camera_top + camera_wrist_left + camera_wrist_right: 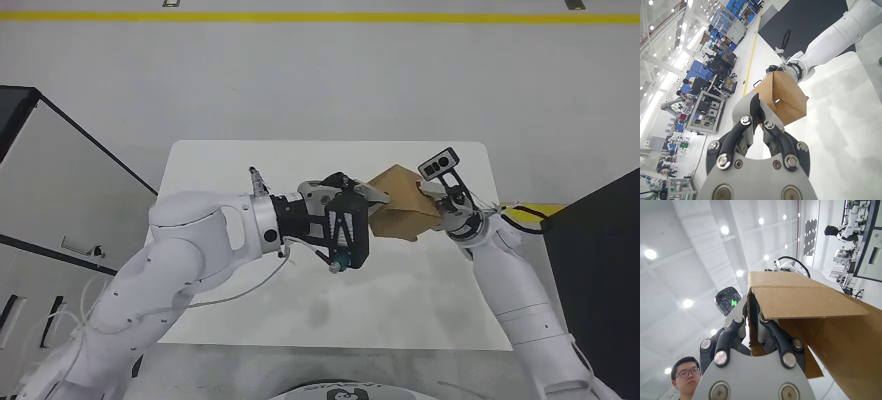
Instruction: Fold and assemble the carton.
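The brown cardboard carton (405,205) is hanging in the air above the white table (230,180), touching no part of it, and it is being carried between the two grippers, one at each side; it is sitting tilted, with one corner pointing away from the robot.

The left gripper (759,106) is pinching a cardboard edge at the carton's near corner; its two fingers are pressed together on the board, with the black pads (754,106) biting into it. On the carton face turned toward this wrist, two panels are meeting along a seam, and a small white gap (778,100) is showing where they join.

The right gripper (751,317) is gripping the opposite end, where the carton is standing open; its fingers are closing on a single side wall, one finger (738,323) lying outside the wall and the other finger (762,330) reaching inside the carton. A flap (806,302) is folding over above that inner finger, partly roofing the opening; beneath it the inside is showing plain brown board, and the deeper part is lying in shadow, so I cannot tell what it is holding there.
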Controlling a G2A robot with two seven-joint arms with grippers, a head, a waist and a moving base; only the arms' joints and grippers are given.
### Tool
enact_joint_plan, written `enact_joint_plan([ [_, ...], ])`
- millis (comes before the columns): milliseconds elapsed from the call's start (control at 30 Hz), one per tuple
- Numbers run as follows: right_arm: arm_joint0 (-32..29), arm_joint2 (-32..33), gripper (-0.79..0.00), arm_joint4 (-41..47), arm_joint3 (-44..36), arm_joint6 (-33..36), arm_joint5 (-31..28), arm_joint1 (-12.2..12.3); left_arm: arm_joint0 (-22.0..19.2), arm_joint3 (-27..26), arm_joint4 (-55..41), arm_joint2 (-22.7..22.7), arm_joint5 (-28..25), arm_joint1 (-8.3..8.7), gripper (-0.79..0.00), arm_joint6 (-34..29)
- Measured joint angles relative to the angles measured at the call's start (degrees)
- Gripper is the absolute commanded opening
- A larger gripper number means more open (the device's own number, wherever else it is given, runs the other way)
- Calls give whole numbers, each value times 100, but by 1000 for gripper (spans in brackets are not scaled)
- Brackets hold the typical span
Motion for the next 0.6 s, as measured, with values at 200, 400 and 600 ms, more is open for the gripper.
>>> enact_joint_plan([
  [200, 104, -60, -785, 12, 136, 475, -101, -21, 55, -106, 97, -42, -67, 11, -785, 149],
  [400, 308, -219, -785, 209, 385, 589, -82, -59, 40, -202, 70, -92, -154, 16, -785, 174],
  [600, 473, -426, -785, 313, 484, 588, 29, -75, 48, -206, 135, -85, -225, 22, -785, 112],
])
